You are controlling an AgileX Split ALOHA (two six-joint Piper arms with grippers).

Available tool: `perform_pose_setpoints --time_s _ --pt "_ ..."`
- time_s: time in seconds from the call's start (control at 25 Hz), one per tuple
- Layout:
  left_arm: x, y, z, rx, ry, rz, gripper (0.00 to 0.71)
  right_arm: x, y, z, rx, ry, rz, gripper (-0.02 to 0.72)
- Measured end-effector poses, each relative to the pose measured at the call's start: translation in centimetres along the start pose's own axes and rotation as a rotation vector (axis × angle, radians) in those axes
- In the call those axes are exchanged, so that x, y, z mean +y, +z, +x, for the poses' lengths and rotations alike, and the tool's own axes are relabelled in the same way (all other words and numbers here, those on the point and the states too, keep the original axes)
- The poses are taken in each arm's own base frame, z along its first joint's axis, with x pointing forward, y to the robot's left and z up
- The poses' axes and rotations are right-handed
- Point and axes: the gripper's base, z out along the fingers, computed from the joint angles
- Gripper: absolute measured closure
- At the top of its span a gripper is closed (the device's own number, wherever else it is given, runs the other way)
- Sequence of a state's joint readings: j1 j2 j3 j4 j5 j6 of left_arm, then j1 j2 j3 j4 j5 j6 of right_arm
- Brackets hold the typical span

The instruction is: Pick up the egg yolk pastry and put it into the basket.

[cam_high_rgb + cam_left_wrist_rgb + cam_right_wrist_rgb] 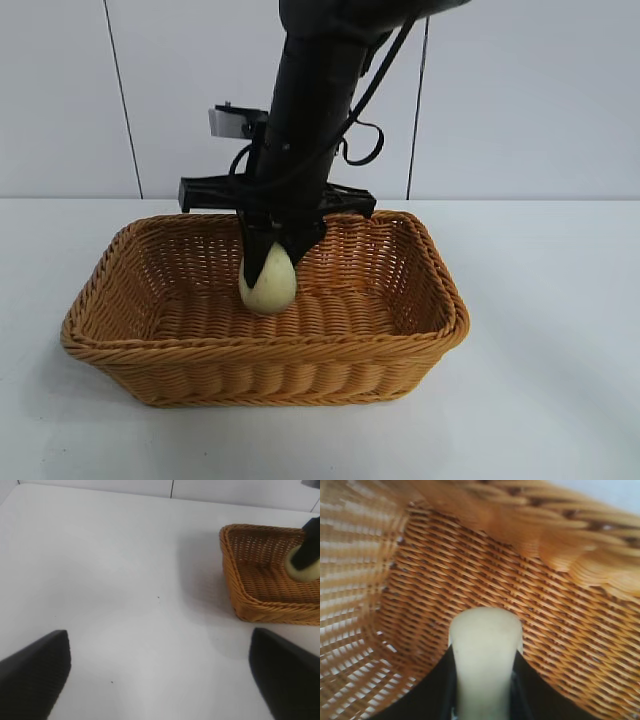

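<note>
- Right hand [270, 262] reaches down into the basket [420, 340] from above, fingers [432, 690] pinching the egg yolk pastry [268, 282] on both sides.
- Pastry is inside basket, low over woven floor, approx. centre; can't tell if it touches the floor.
- Basket sits on white table [560, 380], mid-scene; grey panel wall [520, 100] at far side.
- Left hand [160, 680] hovers over bare table, well apart from basket, fingers spread wide w/ nothing between.
</note>
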State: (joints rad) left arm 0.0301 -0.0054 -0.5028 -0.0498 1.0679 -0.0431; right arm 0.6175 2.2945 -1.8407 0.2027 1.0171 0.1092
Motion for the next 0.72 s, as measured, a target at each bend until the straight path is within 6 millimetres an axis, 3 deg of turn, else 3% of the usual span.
perform_pose_setpoints --time_s 0.12,0.2,0.32,0.48,0.72 --pt "0.0 0.0 0.0 0.0 0.0 0.0 0.014 0.0 0.1 -0.2 -0.016 0.0 -0.001 0.376" --pt "0.0 0.0 0.0 0.0 0.0 0.0 0.014 0.0 0.0 -0.2 -0.019 -0.004 -0.005 0.237" --pt "0.0 0.0 0.0 0.0 0.0 0.0 0.014 0.0 0.0 0.0 0.0 -0.015 -0.003 0.106" --pt "0.0 0.0 0.0 0.0 0.0 0.0 0.014 0.1 -0.8 0.2 0.017 -0.027 0.008 0.071" --pt "0.0 0.0 0.0 0.0 0.0 -0.001 0.014 0.4 -5.1 0.1 -0.064 -0.061 0.044 0.068"
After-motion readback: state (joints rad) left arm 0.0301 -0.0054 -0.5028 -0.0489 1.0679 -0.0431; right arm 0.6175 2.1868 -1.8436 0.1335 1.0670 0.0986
